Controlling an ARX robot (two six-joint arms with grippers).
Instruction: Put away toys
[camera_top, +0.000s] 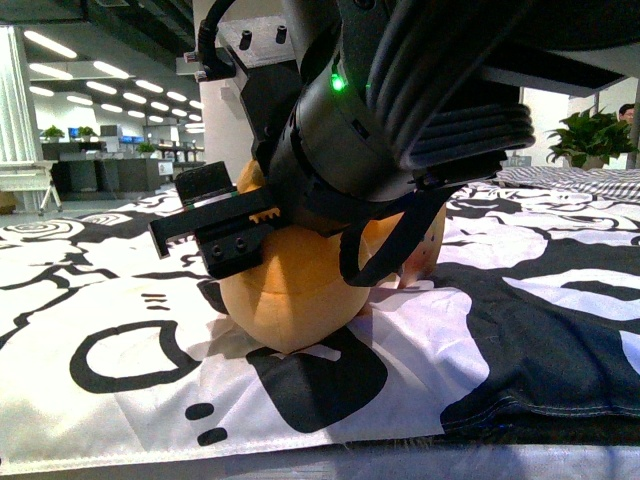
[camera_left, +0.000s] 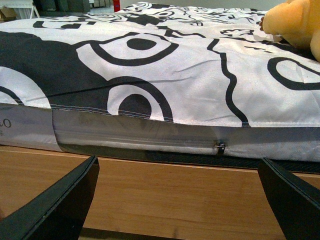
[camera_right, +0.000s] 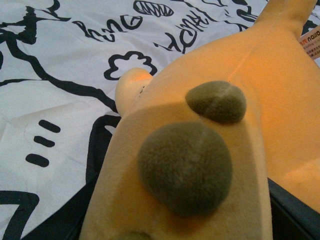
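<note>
On patterned bedsheet (camera_top: 120, 330) | office behind | right jaws grip plush (camera_top: 290, 290) | left jaws wide

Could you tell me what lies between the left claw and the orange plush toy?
In the left wrist view, the wooden bed frame, the grey mattress side and the black-and-white patterned bedspread lie between the open left claw and the orange plush toy.

Bright overhead ceiling strip lights (camera_top: 60, 45), blurred foreground arm (camera_top: 420, 90), soft shadow beneath plush toy (camera_top: 290, 290)
</note>
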